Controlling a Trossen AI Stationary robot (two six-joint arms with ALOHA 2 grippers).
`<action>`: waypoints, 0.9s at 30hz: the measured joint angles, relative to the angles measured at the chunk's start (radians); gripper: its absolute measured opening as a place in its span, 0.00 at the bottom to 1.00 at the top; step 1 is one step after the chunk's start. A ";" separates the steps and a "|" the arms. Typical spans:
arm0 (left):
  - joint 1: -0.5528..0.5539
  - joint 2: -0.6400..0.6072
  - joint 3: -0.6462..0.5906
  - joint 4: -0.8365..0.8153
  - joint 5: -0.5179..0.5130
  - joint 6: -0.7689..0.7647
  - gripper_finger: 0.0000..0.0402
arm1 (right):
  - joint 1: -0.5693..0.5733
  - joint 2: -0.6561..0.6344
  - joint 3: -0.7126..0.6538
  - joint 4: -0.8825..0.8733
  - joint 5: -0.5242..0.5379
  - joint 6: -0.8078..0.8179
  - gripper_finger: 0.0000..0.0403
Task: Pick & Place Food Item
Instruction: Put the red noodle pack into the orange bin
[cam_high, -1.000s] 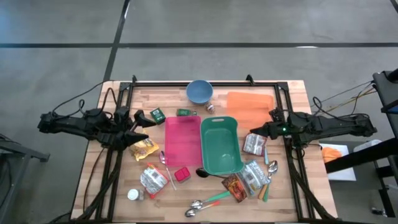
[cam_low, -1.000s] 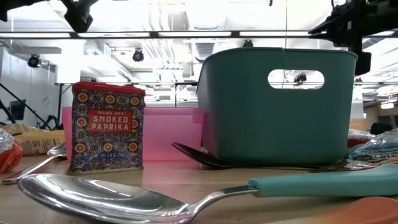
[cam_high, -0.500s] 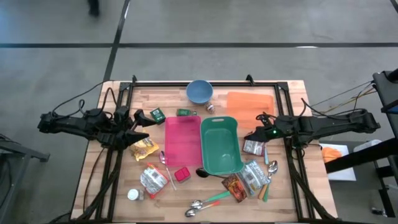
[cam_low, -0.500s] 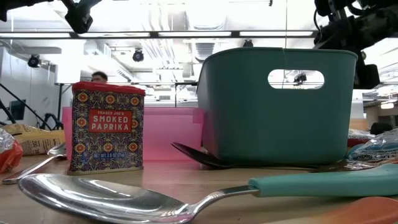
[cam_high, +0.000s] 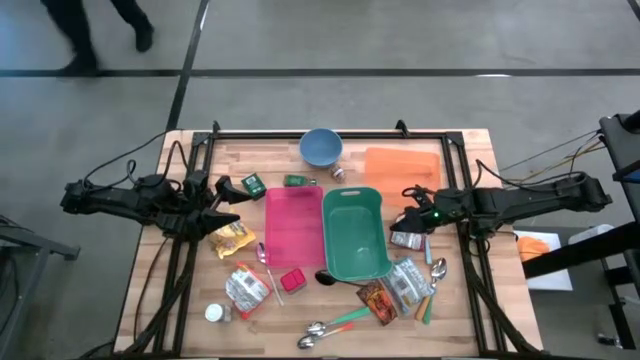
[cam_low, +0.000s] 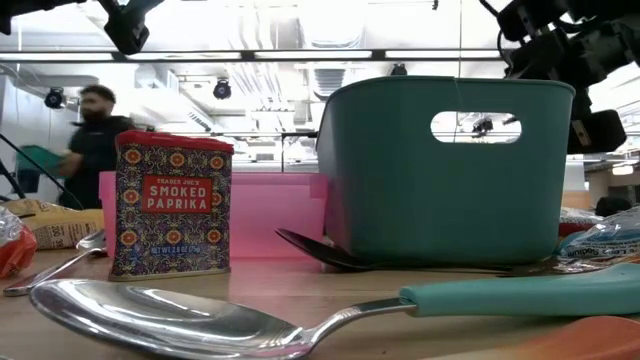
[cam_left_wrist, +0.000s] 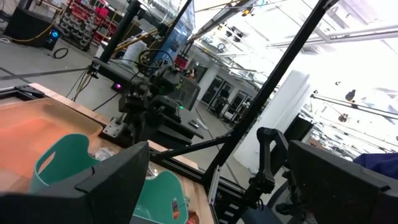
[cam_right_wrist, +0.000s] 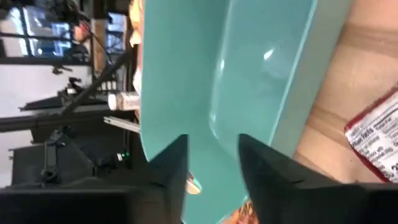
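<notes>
The step in hand appears to be the pick: the right gripper hangs over the right half of the table, just above a silver snack packet that lies flat on the wood right beside the teal bin. This packet is the likeliest food item. To do it well, the gripper should come straight down with its two fingers on either side of the packet's crimped edge or a raised fold, since a flat foil pouch gives little to bite on and could slide away under a glancing touch. It should also keep clear of the bin's right wall, which stands very close, and of the other packets and spoons nearer the table's front right corner. The right arm reaches in low and nearly level from the right edge, with the wrist turned toward the bin; its fingers stand parted with nothing between them. Farther off, the left gripper waits near the left edge, short of the pink tray, with its fingers spread wide and empty. Beyond the table's back edge a person walks across the room.
</notes>
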 joint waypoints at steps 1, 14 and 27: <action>0.000 0.000 0.000 0.000 0.000 0.000 0.96 | 0.000 0.011 0.000 0.000 -0.018 0.003 0.42; 0.000 0.000 0.000 -0.002 -0.031 -0.001 0.96 | 0.002 0.071 0.247 -0.489 0.064 -0.007 0.54; 0.000 0.022 -0.001 -0.042 -0.060 -0.007 0.96 | 0.004 0.115 0.315 -0.853 0.105 -0.008 0.42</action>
